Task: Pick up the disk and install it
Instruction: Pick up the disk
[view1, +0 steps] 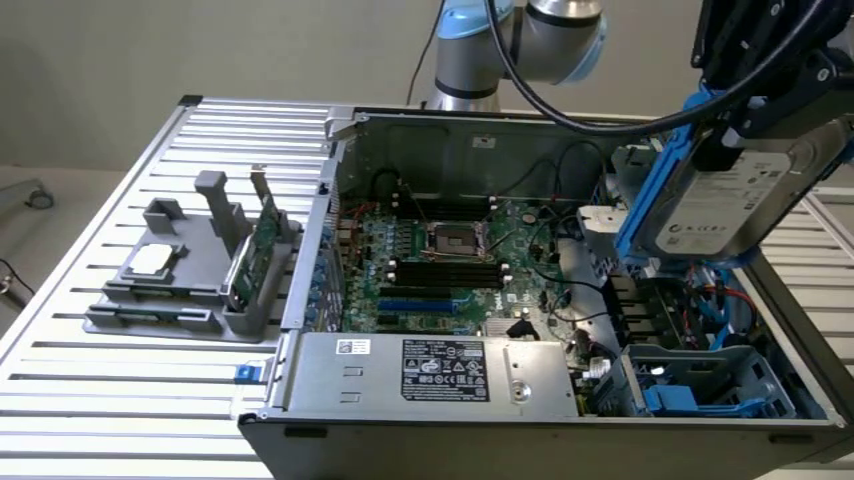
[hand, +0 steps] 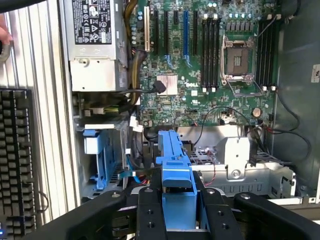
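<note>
- At the edge of the table on the exterior view's left, a grey holder carries a small square chip and an upright green circuit card. Neither is our concern.
- In the middle of the table stands the open computer case. Its motherboard covers the floor and its power supply lies along the near edge.
- In the case's near corner, at the exterior view's right, sits a blue drive cage.
- Above the case's edge at the exterior view's right, the disk hangs tilted, off the table and clear of the case floor.
- The gripper pinches the disk. In the wrist view its fingers press on either side of the blue bracket.
- We judge the disk dense, rigid and sensitive to knocks, with smooth metal faces that could slip. The plastic bracket's long sides look the better hold, leaving the label face free.
</note>
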